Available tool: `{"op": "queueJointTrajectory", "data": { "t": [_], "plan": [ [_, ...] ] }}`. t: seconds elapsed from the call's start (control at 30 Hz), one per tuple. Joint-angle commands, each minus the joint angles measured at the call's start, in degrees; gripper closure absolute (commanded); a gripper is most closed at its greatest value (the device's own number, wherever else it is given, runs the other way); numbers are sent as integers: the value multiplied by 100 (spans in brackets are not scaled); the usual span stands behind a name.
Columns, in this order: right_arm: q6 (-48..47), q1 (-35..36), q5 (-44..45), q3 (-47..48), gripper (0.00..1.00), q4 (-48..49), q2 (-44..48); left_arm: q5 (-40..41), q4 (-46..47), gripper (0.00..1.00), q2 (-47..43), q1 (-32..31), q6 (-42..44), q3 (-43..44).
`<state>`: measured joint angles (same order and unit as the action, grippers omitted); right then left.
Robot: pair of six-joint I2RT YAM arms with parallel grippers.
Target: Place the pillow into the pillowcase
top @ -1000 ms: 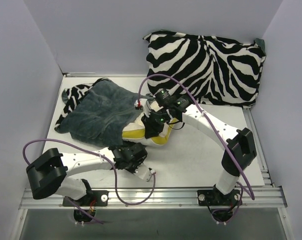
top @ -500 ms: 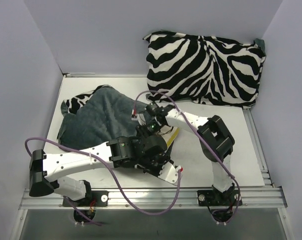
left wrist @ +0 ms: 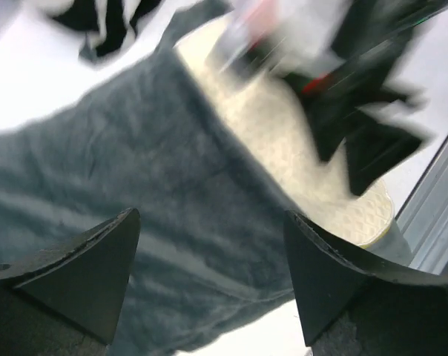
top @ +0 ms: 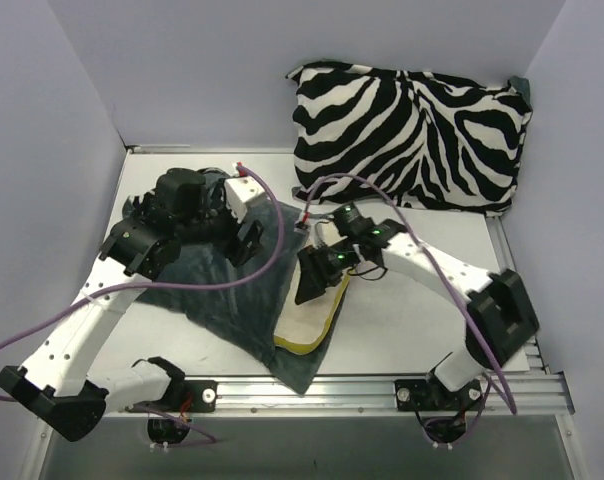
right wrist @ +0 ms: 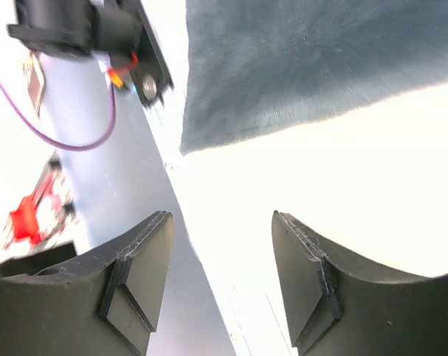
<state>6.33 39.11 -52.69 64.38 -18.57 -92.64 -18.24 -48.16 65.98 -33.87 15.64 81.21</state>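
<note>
1. Covering part of the pillow (top: 304, 322), the pillowcase (top: 212, 295) leaves a long cream strip with its yellow edge bare along the right side, from near the zebra cushion to the front of the desk (top: 412, 320).
2. How far the pillow reaches inside the cover cannot be told from here.
3. The left arm (top: 92, 310) hides the cover's far left part, where a scrap of zebra print peeks out.
4. The left wrist view is smeared, and the right wrist view is washed out to white below the grey-teal cloth.
5. The left hand (top: 246, 240) hovers over the grey-teal cloth, jaws spread wide, gripping nothing.
6. The right hand (top: 315, 283) hangs over the bare pillow strip, jaws apart, with nothing visibly held.
7. A plump zebra cushion (top: 412, 130) leans on the back wall.
</note>
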Motion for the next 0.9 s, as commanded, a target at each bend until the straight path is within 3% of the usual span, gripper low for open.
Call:
{"op": "queueJointTrajectory", "data": {
  "t": [0.0,0.17,0.37,0.53,0.73,0.87],
  "plan": [
    [167,-588,329,-495,45,-437,1115,-531,-492,15,440,678,-842,-131],
    [526,-1642,846,-1006,45,-578,1601,-216,-212,20,1651,434,-1247,-19],
    [1265,-2609,1093,-638,47,52,494,706,491,22,2927,-260,-1309,544],
    [1608,-2865,1270,-32,46,581,-323,1252,808,23,3869,-270,-1344,1360],
    [2258,-2918,971,171,46,1135,-720,1191,958,24,4704,-226,-1160,1994],
    [2514,-2830,830,180,48,1355,-913,1191,967,31,5231,-182,-1116,2407]
  ]
}}
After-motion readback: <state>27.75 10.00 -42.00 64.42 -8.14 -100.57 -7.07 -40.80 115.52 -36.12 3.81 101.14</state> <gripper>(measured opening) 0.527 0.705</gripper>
